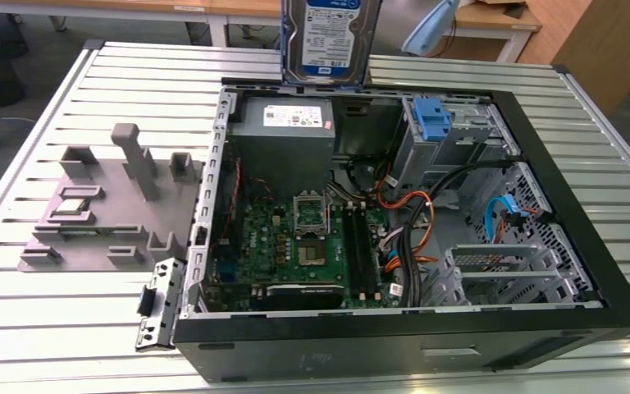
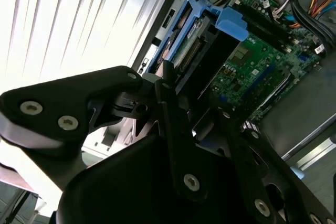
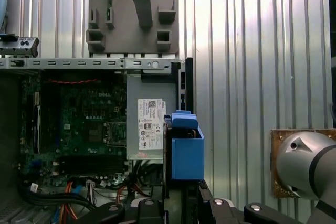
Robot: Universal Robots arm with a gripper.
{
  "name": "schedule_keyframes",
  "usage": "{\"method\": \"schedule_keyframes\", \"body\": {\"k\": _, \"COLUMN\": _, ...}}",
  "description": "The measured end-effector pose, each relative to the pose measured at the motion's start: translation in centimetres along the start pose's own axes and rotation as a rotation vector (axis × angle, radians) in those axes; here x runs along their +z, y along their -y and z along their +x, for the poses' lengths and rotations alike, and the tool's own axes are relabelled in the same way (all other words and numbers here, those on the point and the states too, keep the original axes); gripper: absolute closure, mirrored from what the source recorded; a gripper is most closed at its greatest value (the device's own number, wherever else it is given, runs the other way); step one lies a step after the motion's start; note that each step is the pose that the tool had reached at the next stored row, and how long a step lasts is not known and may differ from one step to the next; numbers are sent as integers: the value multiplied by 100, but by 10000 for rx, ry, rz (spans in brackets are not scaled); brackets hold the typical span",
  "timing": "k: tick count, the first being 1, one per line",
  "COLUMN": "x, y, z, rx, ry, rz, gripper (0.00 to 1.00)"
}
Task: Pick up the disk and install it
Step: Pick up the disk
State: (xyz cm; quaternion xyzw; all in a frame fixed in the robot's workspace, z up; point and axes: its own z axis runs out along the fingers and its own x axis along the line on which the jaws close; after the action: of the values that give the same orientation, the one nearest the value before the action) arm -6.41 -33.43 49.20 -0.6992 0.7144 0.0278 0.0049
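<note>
**Exterior view.** The disk [image 1: 331,37]: flat silver metal hard drive, white-and-blue label facing the camera, blue plastic carrier at its lower end. It stands upright in the air over the case wall nearest the table's far edge.
- Table [image 1: 52,328]: pale ribbed metal slats.
- Black open computer case [image 1: 403,336]: lies on its side mid-table.
- Inside the case:
  - grey power-supply box [image 1: 282,119] with white sticker
  - green circuit board [image 1: 293,238]
  - lone blue plastic bracket [image 1: 431,119]
  - orange and black cables [image 1: 413,205]
- Grey moulded plastic fixture [image 1: 118,238]: upright posts, beside the case toward the table's edge at the exterior view's left.

**Second wrist view.** Matte black gripper [image 2: 191,98] with bolted linkages. Its jaws are narrow, clamped on the disk [image 2: 189,45], which is seen end-on with its connector strip showing and the glossy blue carrier around it. The circuit board [image 2: 252,72] lies beyond.

**First wrist view.** The disk [image 3: 187,156] is edge-on, standing out from the gripper [image 3: 184,198]. It is just beside the power-supply box [image 3: 149,124], over the case wall. A smooth grey rounded arm joint [image 3: 304,166] is over the slats.
</note>
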Motion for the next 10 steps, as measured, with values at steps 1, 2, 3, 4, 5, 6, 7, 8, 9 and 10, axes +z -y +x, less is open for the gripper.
{"method": "schedule_keyframes", "body": {"k": 1, "x": -1, "y": 16, "z": 0, "rx": 0, "ry": 0, "rz": 0, "gripper": 65}}
{"method": "schedule_keyframes", "body": {"k": 2, "x": -1, "y": 32, "z": -1, "rx": 0, "ry": 0, "rz": 0, "gripper": 65}}
{"method": "schedule_keyframes", "body": {"k": 3, "x": -1, "y": 48, "z": -1, "rx": 0, "ry": 0, "rz": 0, "gripper": 65}}
{"method": "schedule_keyframes", "body": {"k": 4, "x": -2, "y": 64, "z": -1, "rx": -1, "ry": 0, "rz": 0, "gripper": 65}}
{"method": "schedule_keyframes", "body": {"k": 5, "x": -3, "y": 79, "z": -2, "rx": -1, "ry": 0, "rz": 0, "gripper": 65}}
{"method": "schedule_keyframes", "body": {"k": 6, "x": -3, "y": 96, "z": -2, "rx": -1, "ry": 0, "rz": 0, "gripper": 65}}
{"method": "schedule_keyframes", "body": {"k": 7, "x": -3, "y": 111, "z": -2, "rx": 0, "ry": 1, "rz": 0, "gripper": 65}}
{"method": "schedule_keyframes", "body": {"k": 8, "x": -4, "y": 127, "z": -3, "rx": -1, "ry": 1, "rz": 0, "gripper": 65}}
{"method": "schedule_keyframes", "body": {"k": 9, "x": -5, "y": 143, "z": -3, "rx": 0, "ry": 0, "rz": 0, "gripper": 65}}
{"method": "schedule_keyframes", "body": {"k": 10, "x": -5, "y": 159, "z": -3, "rx": -1, "ry": 0, "rz": 0, "gripper": 65}}
